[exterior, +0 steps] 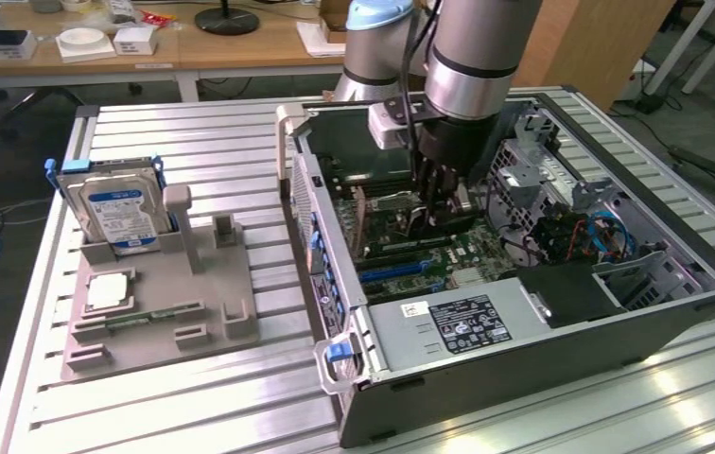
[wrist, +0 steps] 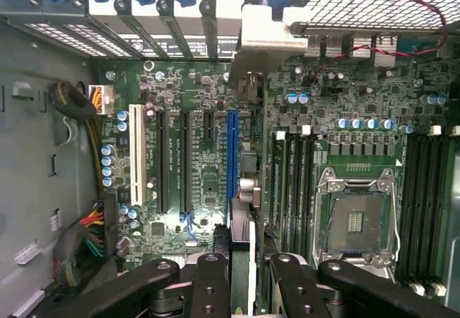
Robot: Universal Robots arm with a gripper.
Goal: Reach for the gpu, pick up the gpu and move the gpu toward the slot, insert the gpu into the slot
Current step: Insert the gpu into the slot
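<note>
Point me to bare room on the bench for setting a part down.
Free: ribbed aluminium table behind the grey plastic fixture tray, and the strip in front of it. Crowded: the open black PC case, where the tool hangs over the green motherboard.

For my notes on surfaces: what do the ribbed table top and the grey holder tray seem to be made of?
Silver ribbed table top: probably bare aluminium, since its long grooved strips shine and reflect light.
Matte grey holder tray: looks like moulded or printed plastic, dull and without glare, with blocky posts; the exact kind is uncertain.
</note>
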